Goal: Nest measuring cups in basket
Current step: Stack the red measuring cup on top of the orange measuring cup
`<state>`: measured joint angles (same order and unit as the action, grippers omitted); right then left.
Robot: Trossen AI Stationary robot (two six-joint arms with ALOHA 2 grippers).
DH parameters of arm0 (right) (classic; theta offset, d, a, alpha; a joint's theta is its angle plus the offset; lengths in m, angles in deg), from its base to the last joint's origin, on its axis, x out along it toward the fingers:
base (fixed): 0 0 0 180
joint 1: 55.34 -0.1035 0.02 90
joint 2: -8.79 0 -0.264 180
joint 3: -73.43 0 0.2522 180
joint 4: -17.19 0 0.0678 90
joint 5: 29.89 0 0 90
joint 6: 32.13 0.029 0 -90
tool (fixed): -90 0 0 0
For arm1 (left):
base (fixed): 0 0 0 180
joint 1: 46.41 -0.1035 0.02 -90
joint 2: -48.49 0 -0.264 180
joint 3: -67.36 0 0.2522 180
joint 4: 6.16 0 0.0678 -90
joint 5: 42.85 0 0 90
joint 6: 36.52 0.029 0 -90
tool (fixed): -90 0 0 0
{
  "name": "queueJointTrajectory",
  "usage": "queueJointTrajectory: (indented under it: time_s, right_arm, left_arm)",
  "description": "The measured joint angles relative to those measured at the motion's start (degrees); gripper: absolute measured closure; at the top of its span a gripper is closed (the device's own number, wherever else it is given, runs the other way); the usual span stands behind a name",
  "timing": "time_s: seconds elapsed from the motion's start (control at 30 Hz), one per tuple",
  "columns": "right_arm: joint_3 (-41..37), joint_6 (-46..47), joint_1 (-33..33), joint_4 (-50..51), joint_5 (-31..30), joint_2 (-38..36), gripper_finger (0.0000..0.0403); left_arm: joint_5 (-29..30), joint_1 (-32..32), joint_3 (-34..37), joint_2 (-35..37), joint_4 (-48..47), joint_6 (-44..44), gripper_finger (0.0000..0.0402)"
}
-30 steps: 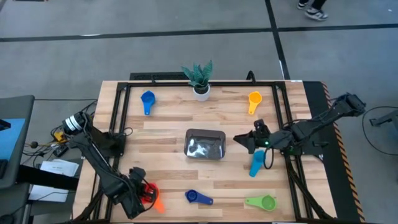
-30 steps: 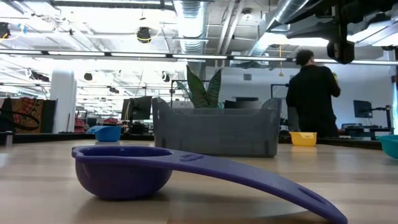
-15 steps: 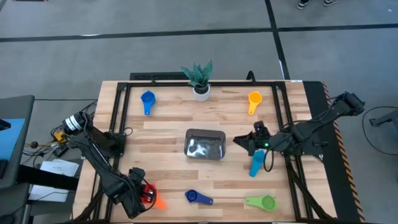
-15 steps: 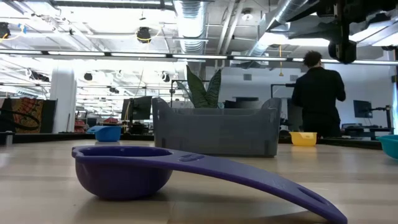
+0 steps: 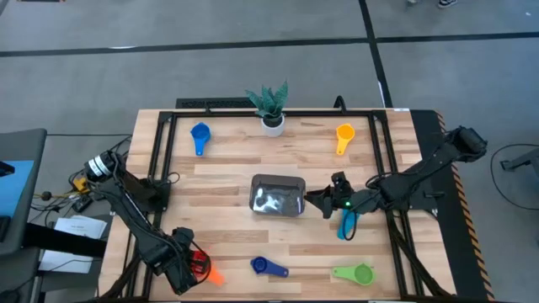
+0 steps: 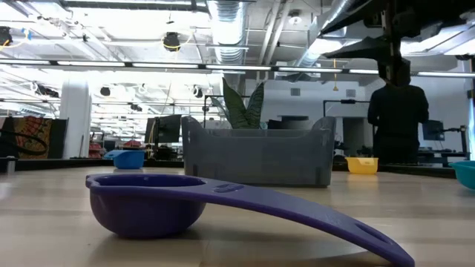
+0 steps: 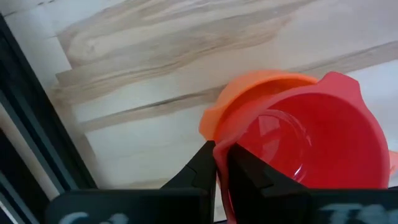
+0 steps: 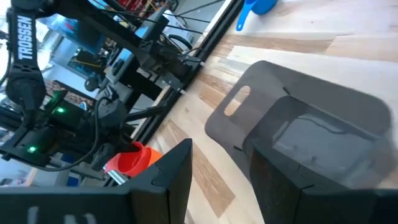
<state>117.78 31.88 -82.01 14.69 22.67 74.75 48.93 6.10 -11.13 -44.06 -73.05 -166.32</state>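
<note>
The left gripper [image 5: 195, 263] is pinching the red cup [image 7: 311, 149] at the table's near-left corner, hiding most of the orange cup [image 7: 249, 99] beneath. The right gripper [image 5: 322, 200] is hanging open beside the basket [image 5: 278, 195]; the light blue cup [image 5: 346, 223], partly hidden beneath it, is lying lengthwise front-to-back.

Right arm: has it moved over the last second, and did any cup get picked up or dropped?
The right gripper has slid toward the basket, from beside the light blue cup, fingers open and empty. The left gripper stays shut on the red cup, over the orange cup at the near left corner. The other cups have not moved.
</note>
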Motion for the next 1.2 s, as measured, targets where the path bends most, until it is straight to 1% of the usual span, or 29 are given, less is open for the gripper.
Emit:
queueJointTrajectory:
  time_s: [0.1, 0.17, 0.23, 0.43, 0.57, 0.73, 0.83, 0.97, 1.1, 1.2]
  right_arm:
    - [0.9, -1.2, -0.5, 0.1, 0.0, 1.1, 0.0230]
    - [1.9, -2.8, -0.8, 0.1, -0.1, 1.6, 0.0232]
    - [3.0, -4.2, -0.7, 1.1, 0.0, 1.8, 0.0234]
    - [5.9, -9.9, -0.6, 2.6, -0.2, 1.8, 0.0240]
    - [7.6, -13.2, -0.7, 2.5, -0.1, 1.8, 0.0246]
    - [7.8, -14.9, -0.7, 2.7, 0.1, 1.8, 0.0257]
    - [7.8, -16.1, -0.7, 2.7, 2.6, 1.8, 0.0264]
    - [7.8, -16.1, -0.7, 2.7, 4.6, 1.8, 0.0273]
    - [7.8, -16.1, -0.8, 2.7, 4.7, 1.8, 0.0281]
    - [7.8, -16.2, -1.0, 2.7, 4.5, 1.8, 0.0284]
  left_arm:
    - [0.2, -0.4, 0.0, 0.1, -0.1, -0.3, 0.0378]
    - [0.6, -0.5, -0.1, 0.2, -0.4, -0.4, 0.0363]
    - [0.6, -0.6, -0.1, 0.3, -0.7, -0.4, 0.0341]
    - [-1.0, -0.6, -0.3, 1.3, -1.3, -0.1, 0.0259]
    - [-1.4, 0.4, -1.9, 1.9, -1.2, 1.0, 0.0226]
    - [-1.4, 3.0, -2.1, 1.0, 1.1, 1.2, 0.0224]
    - [-1.3, 4.5, -2.1, 0.7, 3.3, 2.1, 0.0234]
    - [-1.1, 7.1, -2.1, 0.7, 4.9, 3.6, 0.0248]
    - [-1.4, 9.4, -1.1, 0.7, 4.4, 4.8, 0.0262]
    - [-1.9, 10.0, 0.4, 0.7, 4.5, 4.7, 0.0270]
